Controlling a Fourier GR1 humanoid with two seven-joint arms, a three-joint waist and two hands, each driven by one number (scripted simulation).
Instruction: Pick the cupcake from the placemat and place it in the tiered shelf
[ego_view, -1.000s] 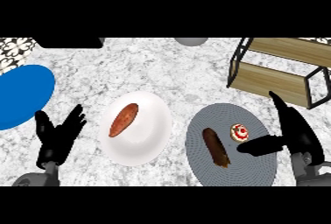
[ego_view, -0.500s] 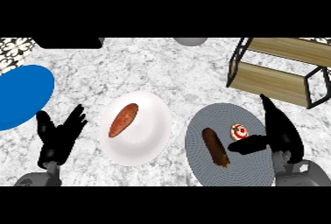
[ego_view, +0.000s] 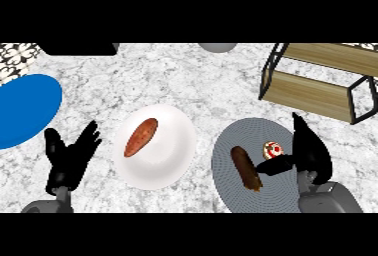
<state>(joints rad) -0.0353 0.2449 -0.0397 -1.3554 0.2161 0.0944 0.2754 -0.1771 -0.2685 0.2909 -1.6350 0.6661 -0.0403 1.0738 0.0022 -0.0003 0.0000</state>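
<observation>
Counter: grey-and-white speckled marble counter top (ego_view: 184, 85), filling the view from 12 to 6 o'clock, mottled all over.
Shelf: tiered shelf of pale wooden boards in a thin black metal frame (ego_view: 317, 95), at 2 o'clock; two plank levels show, stepped and slanting down toward 3 o'clock.
Placemat: round grey woven placemat (ego_view: 229, 190) with fine concentric ribbing, at 4 to 5 o'clock; its lower part is cut by the view's edge.
Blue plate: flat round bright-blue plate (ego_view: 26, 107), at 9 o'clock, partly cut by the left edge.
White plate: glossy white round plate (ego_view: 166, 160), just below centre, between the blue plate and the placemat, touching neither.
Right hand: black right hand (ego_view: 308, 152) at 4 o'clock, over the placemat's right rim; fingers straight, pointing toward 12 o'clock, thumb stretched toward 9 o'clock and ending just beside the cupcake; spread wide, holding nothing.
Left hand: black left hand (ego_view: 70, 157) at 8 o'clock, resting with fingers up and spread, holding nothing.
Brown roll: dark brown elongated roll (ego_view: 246, 167) on the placemat, long axis from 11 to 5 o'clock.
Sausage: reddish-brown oblong sausage-like piece (ego_view: 140, 137) on the white plate, long axis from 1 to 7 o'clock.
Cupcake: small round cupcake with red-and-white top (ego_view: 273, 148), on the placemat's upper right part, upright, top facing the viewer, no clear long axis; between the brown roll and the right hand.
Far edge: black block (ego_view: 77, 48) at 11 o'clock, grey rounded object (ego_view: 216, 47) at 12 o'clock, black-and-white patterned patch (ego_view: 15, 57) at 10 o'clock.
</observation>
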